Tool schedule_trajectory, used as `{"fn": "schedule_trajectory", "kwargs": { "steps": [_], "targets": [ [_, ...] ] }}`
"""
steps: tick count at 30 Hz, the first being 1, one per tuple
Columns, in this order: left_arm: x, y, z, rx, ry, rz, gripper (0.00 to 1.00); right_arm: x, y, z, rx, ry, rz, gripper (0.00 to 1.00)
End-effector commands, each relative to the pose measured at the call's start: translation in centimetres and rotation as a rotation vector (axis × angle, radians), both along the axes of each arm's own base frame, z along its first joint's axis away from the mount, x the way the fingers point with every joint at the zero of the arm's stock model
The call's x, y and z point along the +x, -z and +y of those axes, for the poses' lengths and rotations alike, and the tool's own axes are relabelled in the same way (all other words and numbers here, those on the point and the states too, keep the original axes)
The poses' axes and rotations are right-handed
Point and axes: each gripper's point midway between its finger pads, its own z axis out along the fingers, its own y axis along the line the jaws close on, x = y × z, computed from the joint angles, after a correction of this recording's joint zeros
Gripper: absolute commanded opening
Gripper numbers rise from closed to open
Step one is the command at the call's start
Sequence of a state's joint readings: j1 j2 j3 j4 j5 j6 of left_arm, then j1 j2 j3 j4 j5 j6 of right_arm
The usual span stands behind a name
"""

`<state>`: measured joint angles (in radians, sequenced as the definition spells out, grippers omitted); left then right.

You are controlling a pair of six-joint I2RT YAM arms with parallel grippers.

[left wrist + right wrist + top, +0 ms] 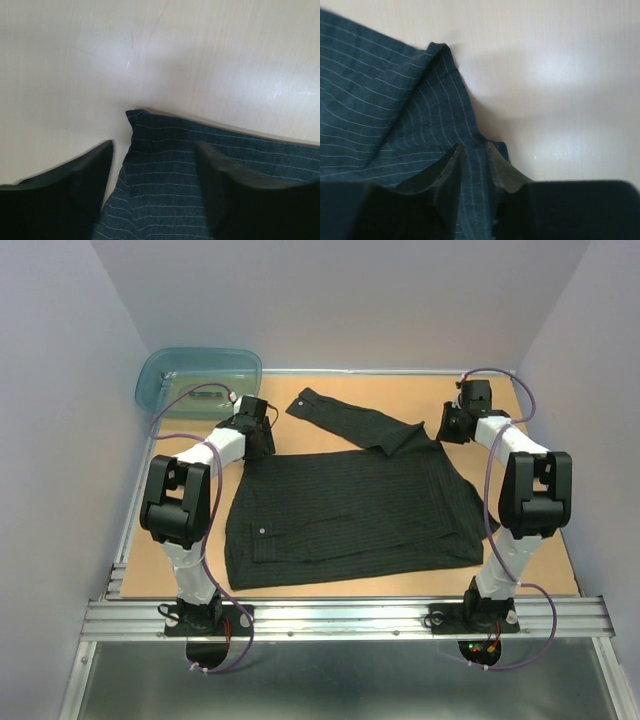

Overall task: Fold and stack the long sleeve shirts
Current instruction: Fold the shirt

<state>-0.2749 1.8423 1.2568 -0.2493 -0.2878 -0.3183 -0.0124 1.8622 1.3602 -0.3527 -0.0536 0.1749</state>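
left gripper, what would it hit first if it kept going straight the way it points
Most likely the shirt: its corner lies right ahead of the left gripper, flat on the table. How far off is unclear.

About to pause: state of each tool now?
Left tool: open, over the shirt corner.
Right tool: narrowly apart around a shirt fold; grip cannot be told.
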Motion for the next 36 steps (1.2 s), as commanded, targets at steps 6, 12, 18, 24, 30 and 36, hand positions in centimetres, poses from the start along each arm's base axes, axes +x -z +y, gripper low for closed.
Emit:
{"fn": "schedule_trajectory", "kwargs": {
  "steps": [6, 12, 18, 24, 30, 36],
  "targets": [
    [1.6, -1.2, 1.4, -0.087, -0.047, -0.045, 0.89, 1.5, 2.9, 0.2, -0.082, -0.140, 0.023, 0.44],
    [1.9, 0.7, 1.1, -0.073, -0.014, 0.001, 0.83, 2.6, 3.5, 0.1, -0.091, -0.151, 0.022, 0.47],
    [1.4, 2.1, 0.6, -0.088, 0.010, 0.049, 0.80, 2.8, 2.9, -0.4, -0.131, -0.159, 0.009, 0.47],
    [0.9, 2.7, 2.2, -0.065, -0.048, 0.075, 0.77, 3.4, 1.7, 0.8, -0.133, -0.198, -0.024, 0.48],
    [1.0, 0.8, 2.0, -0.083, -0.030, 0.029, 0.79, 4.3, 0.4, 1.5, -0.122, -0.229, -0.060, 0.54],
    [1.0, 0.1, 2.0, -0.123, -0.026, 0.006, 0.81, 4.8, -0.6, 1.8, -0.125, -0.237, -0.087, 0.54]
  ]
}}
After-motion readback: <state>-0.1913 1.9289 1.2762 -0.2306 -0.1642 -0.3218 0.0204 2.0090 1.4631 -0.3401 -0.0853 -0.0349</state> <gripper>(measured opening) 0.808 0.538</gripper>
